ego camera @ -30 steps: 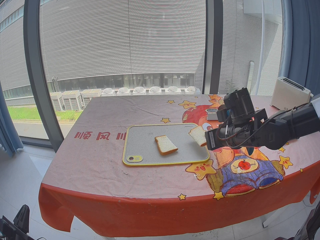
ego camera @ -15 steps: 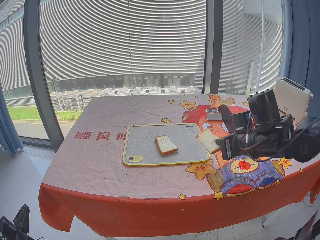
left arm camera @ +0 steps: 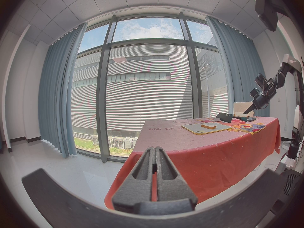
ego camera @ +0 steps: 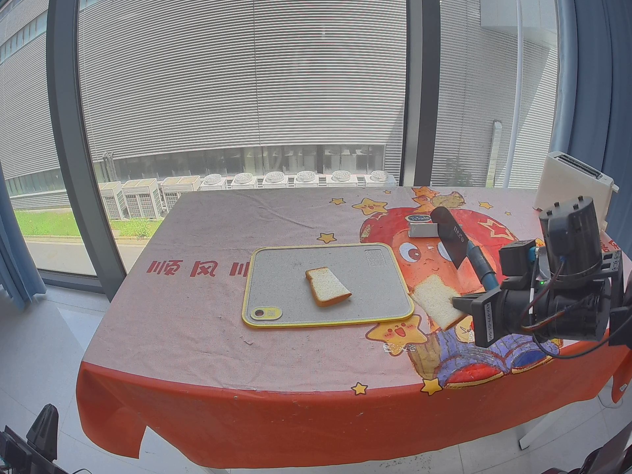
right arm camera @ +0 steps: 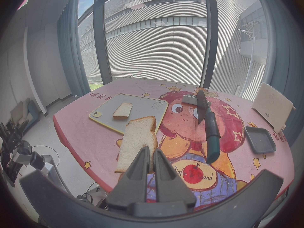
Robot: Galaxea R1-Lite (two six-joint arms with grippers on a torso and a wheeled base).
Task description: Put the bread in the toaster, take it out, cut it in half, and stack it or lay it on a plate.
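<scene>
Our right gripper (right arm camera: 151, 152) pinches one edge of the pale white bread slice (right arm camera: 136, 140), in the air just past the right edge of the grey yellow-rimmed cutting board (ego camera: 289, 278), ready, we think, for the dark square plate (right arm camera: 260, 139); our left gripper (left arm camera: 155, 162) is closed and empty, off the red-clothed table (ego camera: 197, 340).

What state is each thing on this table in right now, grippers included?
Right gripper: shut on bread slice, held above the table.
Bread piece: lying flat on cutting board.
Knife: lying on table, untouched.
Toaster: upright, nothing protruding.
Plate: empty.
Left gripper: shut, empty.
</scene>
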